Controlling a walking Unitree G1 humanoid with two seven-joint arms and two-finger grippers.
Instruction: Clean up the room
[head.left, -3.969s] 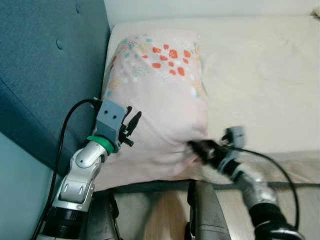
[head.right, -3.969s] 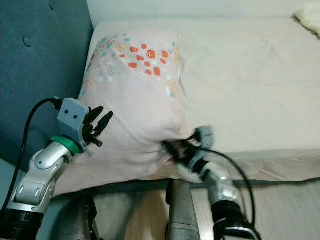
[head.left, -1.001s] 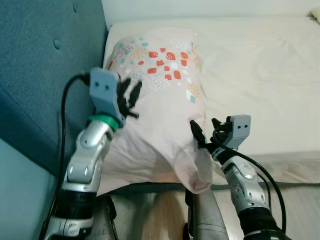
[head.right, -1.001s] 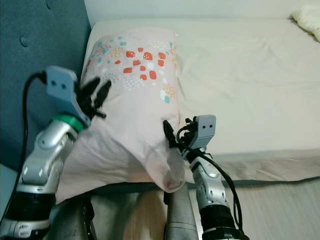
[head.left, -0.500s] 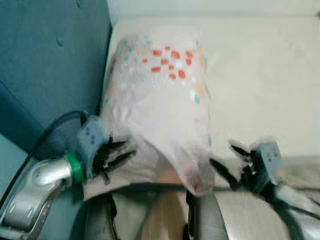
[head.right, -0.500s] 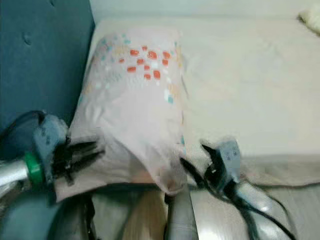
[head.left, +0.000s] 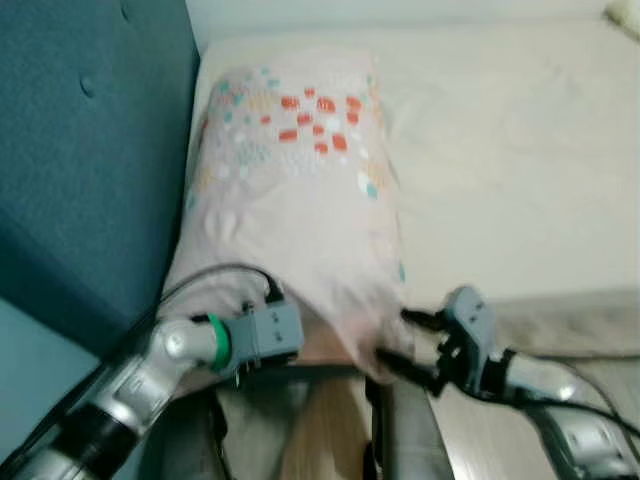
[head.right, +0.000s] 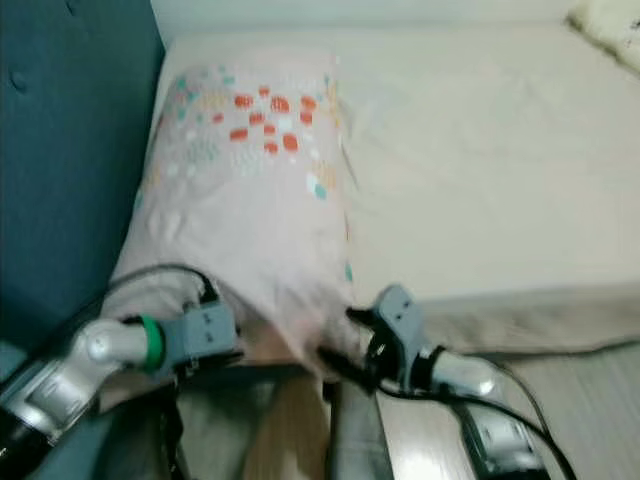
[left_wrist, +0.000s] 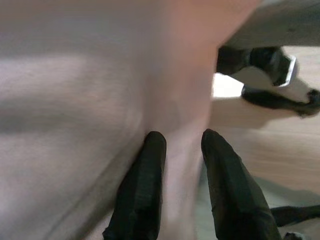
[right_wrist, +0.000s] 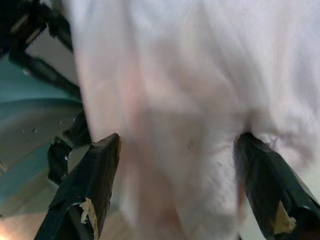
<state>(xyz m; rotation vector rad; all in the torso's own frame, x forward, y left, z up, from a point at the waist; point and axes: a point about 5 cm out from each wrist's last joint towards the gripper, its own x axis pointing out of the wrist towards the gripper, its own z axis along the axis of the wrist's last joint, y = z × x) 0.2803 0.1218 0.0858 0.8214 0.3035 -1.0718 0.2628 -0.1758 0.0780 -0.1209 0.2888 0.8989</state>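
A: Where is the pillow (head.left: 290, 190)?

B: Left of centre in the eye views, lying lengthwise on the bed (head.left: 520, 170) along the blue headboard (head.left: 90, 170). Its near end overhangs the mattress edge at the lower centre — loose and sagging there.

A: Left gripper (left_wrist: 182, 147)?

B: Lower left of the eye view, above the pillow's near edge, right of its near left corner. The wrist view shows the two fingers (left_wrist: 145, 185) a narrow gap apart with a fold of pillowcase running between them. Judged as open over the cloth, not pinching it; frame is blurred, so not certain.

A: Right gripper (right_wrist: 175, 150)?

B: Lower centre-right in the eye view, at the sagging near right corner. Fingers spread wide, one on either side of the hanging fabric, not closed on it.

A: Step in hand?

B: Judgement: seating the pillow squarely at the head of the bed. To do it well, the right should close on a thick bunch of the corner, not a thin fold — thin cloth will slip. The left should take a deep bite into the corner. Then lift both ends evenly and push up-frame toward the wall, so the near end clears the mattress edge. Uneven lift would twist the pillow toward the headboard.
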